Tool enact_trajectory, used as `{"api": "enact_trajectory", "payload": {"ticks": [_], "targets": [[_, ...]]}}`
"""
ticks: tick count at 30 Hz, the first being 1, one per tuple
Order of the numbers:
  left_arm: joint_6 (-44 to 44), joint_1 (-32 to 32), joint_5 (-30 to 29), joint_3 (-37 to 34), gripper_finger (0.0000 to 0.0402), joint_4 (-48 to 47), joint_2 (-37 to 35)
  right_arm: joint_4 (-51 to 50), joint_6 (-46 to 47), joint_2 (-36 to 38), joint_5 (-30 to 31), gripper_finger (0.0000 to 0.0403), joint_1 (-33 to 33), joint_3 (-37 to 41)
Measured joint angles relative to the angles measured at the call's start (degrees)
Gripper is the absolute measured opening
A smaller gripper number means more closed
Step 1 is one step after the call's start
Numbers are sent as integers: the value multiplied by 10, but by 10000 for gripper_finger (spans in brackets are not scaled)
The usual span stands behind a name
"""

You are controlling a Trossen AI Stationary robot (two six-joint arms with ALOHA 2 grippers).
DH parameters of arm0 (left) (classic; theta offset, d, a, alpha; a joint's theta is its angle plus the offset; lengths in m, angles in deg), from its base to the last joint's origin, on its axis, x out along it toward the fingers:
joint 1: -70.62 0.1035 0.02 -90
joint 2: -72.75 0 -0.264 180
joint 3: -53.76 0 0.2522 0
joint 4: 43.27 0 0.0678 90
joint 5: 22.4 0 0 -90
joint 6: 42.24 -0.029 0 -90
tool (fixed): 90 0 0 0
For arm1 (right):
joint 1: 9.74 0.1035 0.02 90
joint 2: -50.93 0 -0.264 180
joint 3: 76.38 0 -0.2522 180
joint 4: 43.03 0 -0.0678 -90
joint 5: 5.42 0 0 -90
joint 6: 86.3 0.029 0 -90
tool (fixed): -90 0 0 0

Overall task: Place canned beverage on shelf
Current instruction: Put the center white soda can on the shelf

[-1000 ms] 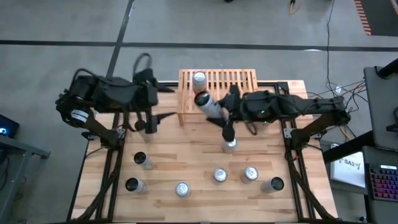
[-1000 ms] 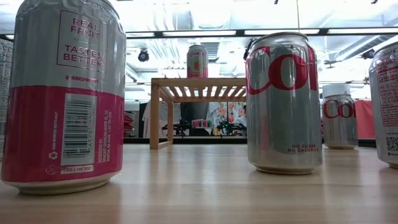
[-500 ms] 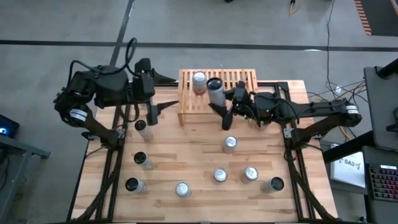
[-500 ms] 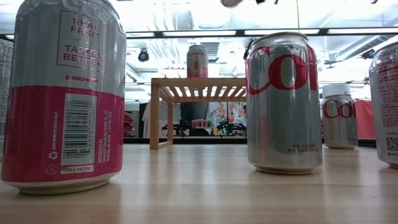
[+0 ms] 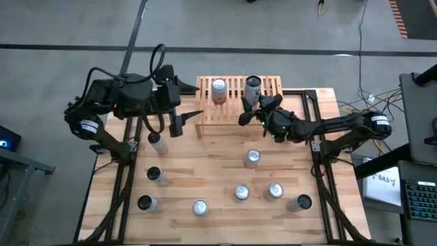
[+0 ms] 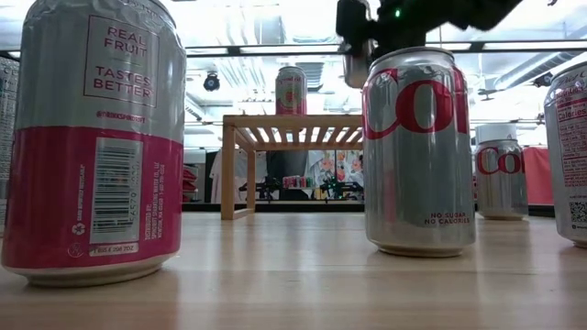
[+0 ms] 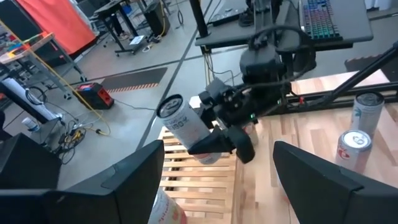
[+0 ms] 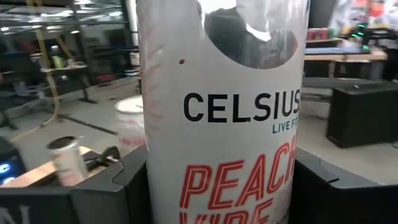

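High view, right pincer: clenched on a white can, held over the shelf beside the can already standing there.
High view, left pincer: released and empty, waiting over the counter's left rear, near the shelf's end.
High view, advice: the robot would do well to bring the can upright, lower it squarely on the slats clear of its neighbour, and let go only once the base sits flat.
Low view: the right pincer hangs with its can above the shelf, partly hidden by a near Coke can; the shelf's pink can stands upright.
Left wrist view: the held can looks tilted in the right pincer's grip, so levelling matters.
Right wrist view: the can fills the frame, label reading Celsius.
Counter: light wood planks, eight loose cans standing apart.
Room: grey floor, desks, a keyboard, cables, ceiling strip lights.
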Motion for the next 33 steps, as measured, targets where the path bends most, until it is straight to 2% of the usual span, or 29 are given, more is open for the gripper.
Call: {"api": "enact_trajectory", "payload": {"ticks": [5, 13, 33], "targets": [[4, 12, 0, -3, 286, -1, 0, 9, 16, -38, 54, 237, 0, 8], [6, 20, -2, -3, 286, -3, 0, 33, 19, -91, 67, 237, 0, 8], [9, 22, -2, -3, 286, -14, 0, 32, 0, -95, 82, 237, -24, 8]]}}
